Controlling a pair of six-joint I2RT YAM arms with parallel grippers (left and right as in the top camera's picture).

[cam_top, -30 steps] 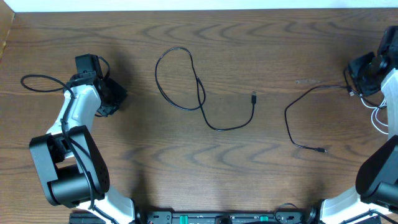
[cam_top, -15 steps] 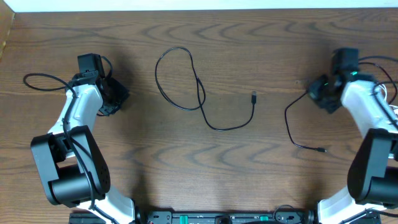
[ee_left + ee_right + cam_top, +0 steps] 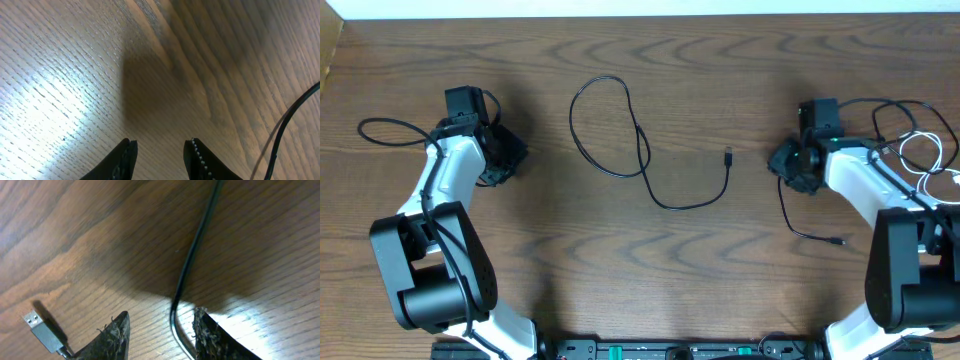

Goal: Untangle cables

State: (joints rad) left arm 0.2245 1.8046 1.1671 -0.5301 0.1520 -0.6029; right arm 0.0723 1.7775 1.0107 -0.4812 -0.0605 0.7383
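Observation:
A thin black cable [image 3: 620, 135] lies looped at the table's centre, its plug [image 3: 728, 155] pointing up. A second black cable [image 3: 786, 210] runs from under my right gripper [image 3: 783, 165] down to a small plug [image 3: 835, 241]. In the right wrist view this cable [image 3: 192, 255] passes between the open jaws of my right gripper [image 3: 161, 330], close to the right finger and not pinched. The centre cable's USB plug [image 3: 42, 329] shows at lower left. A thin white cable [image 3: 923, 160] loops by the right arm. My left gripper [image 3: 508, 155] [image 3: 160, 152] stands open over bare wood.
A thicker black wire [image 3: 385, 128] trails from the left arm at the far left. A black cord [image 3: 285, 127] crosses the right edge of the left wrist view. The table's far edge [image 3: 640, 14] runs along the top.
My right gripper has swung left from the table's right edge to the upper end of the right black cable. The left arm has barely moved.

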